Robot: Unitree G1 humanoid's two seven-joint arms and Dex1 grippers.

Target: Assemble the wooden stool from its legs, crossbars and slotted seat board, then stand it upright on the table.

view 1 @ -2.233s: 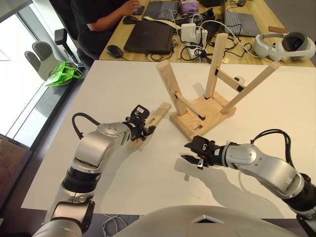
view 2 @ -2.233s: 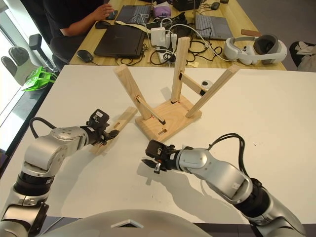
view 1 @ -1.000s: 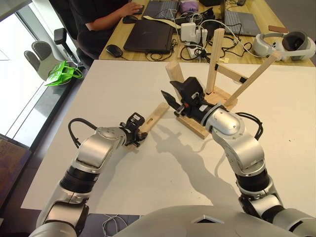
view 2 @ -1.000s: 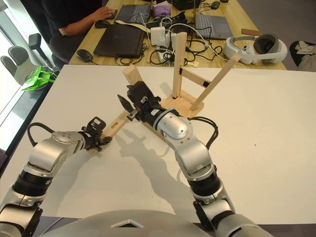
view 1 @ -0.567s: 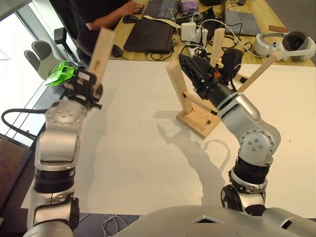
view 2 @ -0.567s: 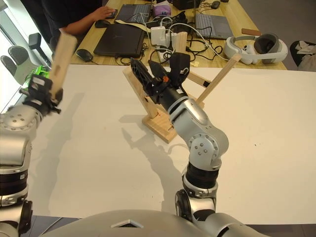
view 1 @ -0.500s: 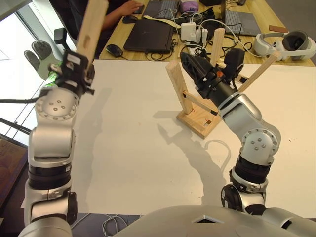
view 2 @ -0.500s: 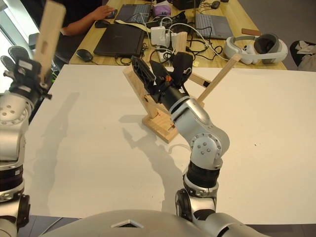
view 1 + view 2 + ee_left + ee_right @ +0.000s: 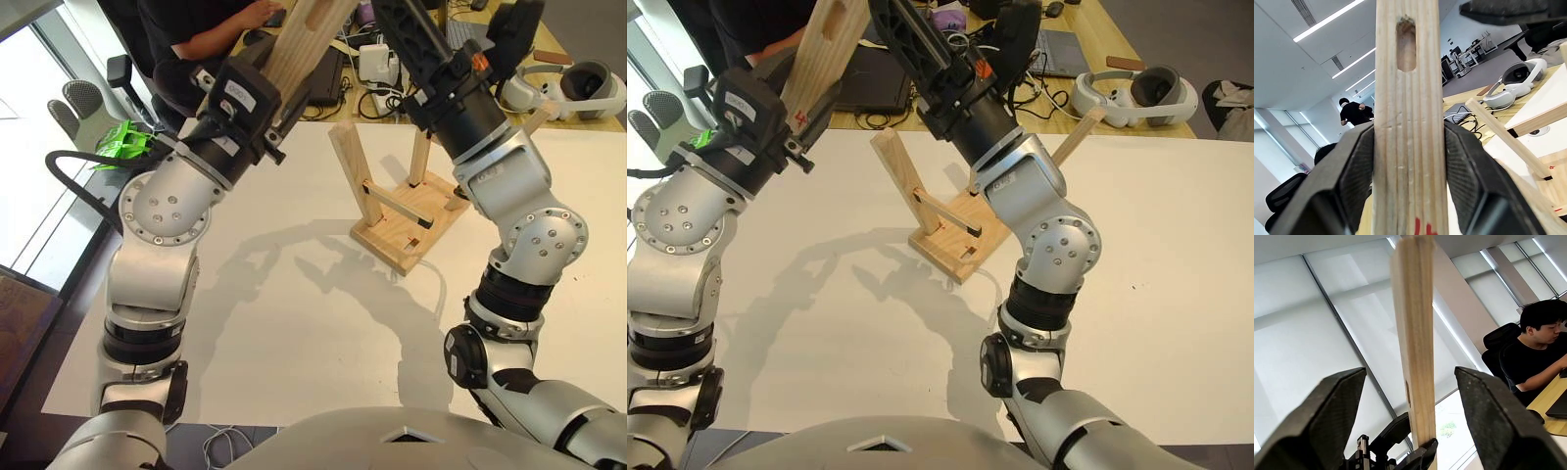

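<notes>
Left eye view: left hand [image 9: 266, 98] clamped on a loose leg [image 9: 304, 34], upper centre-left, long axis steep and tipped up-right. Right hand [image 9: 458, 24] part open at top centre, holding nothing, just right of the leg. Stool [image 9: 392, 201] sits upside down on the bench [image 9: 294, 323], centre right, lower right of the left hand. Its seat [image 9: 407, 230] holds 3 legs; near corner looks free, likely the leg's target.

Left wrist view: pads [image 9: 1352, 171] squeeze the leg's 2 sides.

Right wrist view: leg stands between the spread fingers [image 9: 1337, 416], apart from both.
</notes>
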